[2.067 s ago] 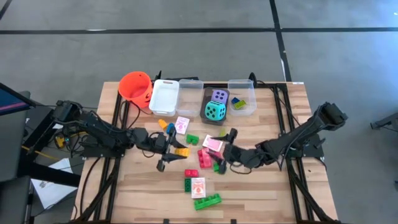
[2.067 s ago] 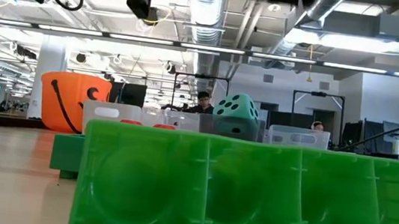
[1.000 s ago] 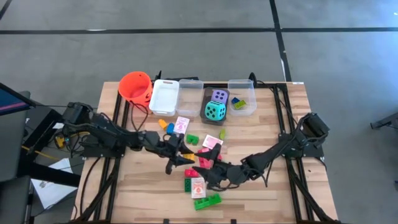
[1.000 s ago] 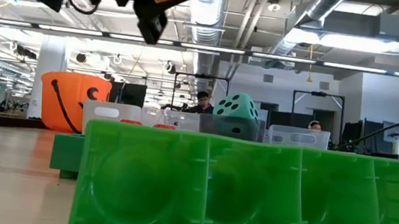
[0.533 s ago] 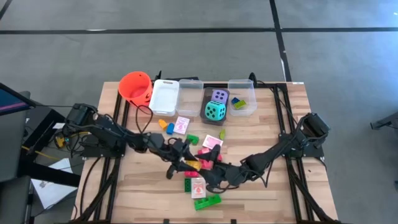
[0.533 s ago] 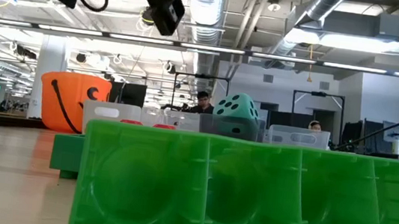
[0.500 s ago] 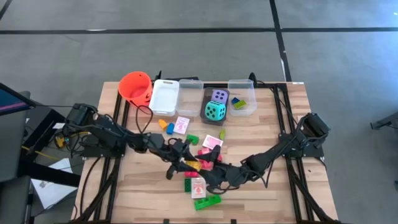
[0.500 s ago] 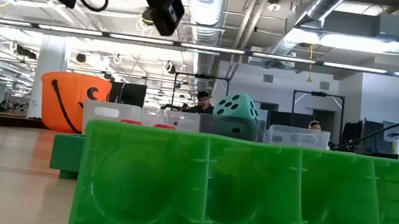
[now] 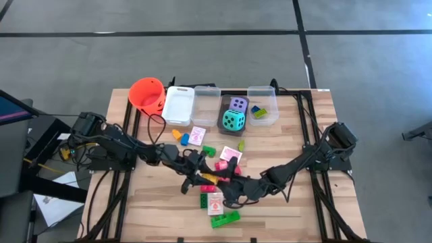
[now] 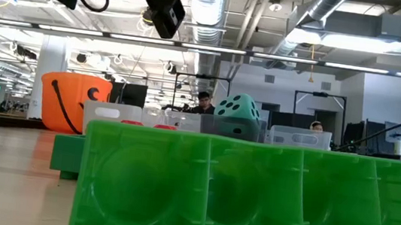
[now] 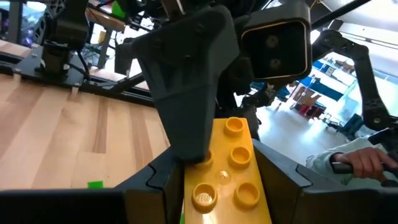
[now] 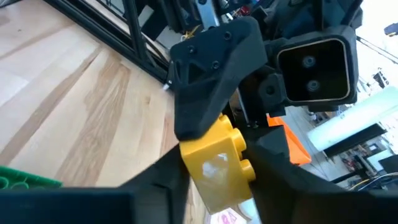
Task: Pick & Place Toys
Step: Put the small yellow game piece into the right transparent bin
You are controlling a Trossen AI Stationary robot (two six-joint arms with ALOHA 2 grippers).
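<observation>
Both grippers meet mid-table since earlier: left gripper (image 9: pixel 200 174) and right gripper (image 9: pixel 225 183) each pinching yellow brick (image 11: pixel 225 167) mid-handover; dice (image 9: pixel 234 120) binned, bricks, cards left

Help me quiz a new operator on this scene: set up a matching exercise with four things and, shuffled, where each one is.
Things:
1. teal die
2. orange bucket
3. yellow brick
4. long green brick

Places:
A. at a corner of the table, next to the white bin
B. near the table edge farthest from the bucket
C. in the dark tray
D. gripped by the left gripper and the right gripper together

Pairs: 1-C, 2-A, 3-D, 4-B
</observation>
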